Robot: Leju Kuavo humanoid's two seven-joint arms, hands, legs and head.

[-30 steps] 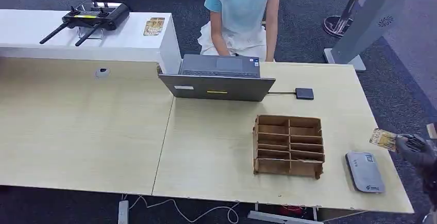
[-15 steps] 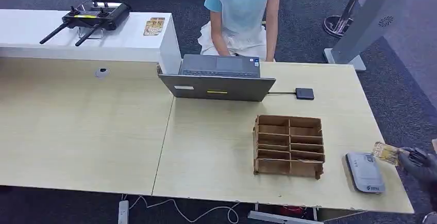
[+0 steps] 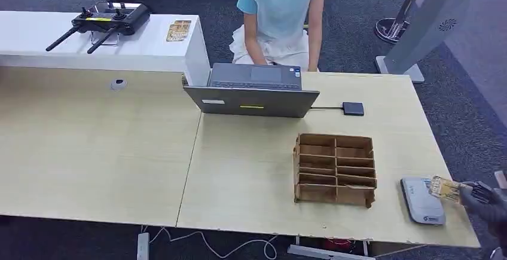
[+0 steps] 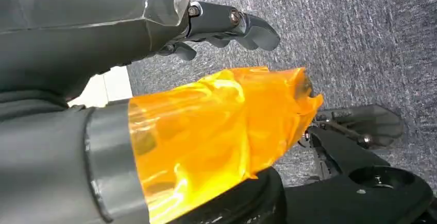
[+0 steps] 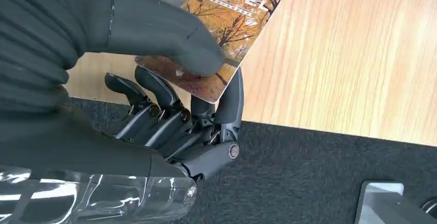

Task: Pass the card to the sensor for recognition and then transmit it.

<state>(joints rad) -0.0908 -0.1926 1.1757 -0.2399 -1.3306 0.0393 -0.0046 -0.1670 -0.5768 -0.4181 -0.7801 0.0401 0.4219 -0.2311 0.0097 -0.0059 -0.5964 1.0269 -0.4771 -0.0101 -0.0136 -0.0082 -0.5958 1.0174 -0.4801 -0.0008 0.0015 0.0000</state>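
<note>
Autumn-orange "HOTEL" card [image 5: 227, 26] pinched in right hand [image 5: 170, 80] over grey sensor [image 3: 422, 200]

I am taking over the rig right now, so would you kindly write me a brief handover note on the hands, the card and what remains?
Right hand: pinches the card between thumb and a finger, holding it over the far right corner of the grey sensor by the table's right edge.
Left hand: hangs by the floor, holds nothing, fingers curled.
Done: card picked up and brought to the sensor.
Left: whether it has been read cannot be told; then pass it on, perhaps to the person behind the laptop.
</note>
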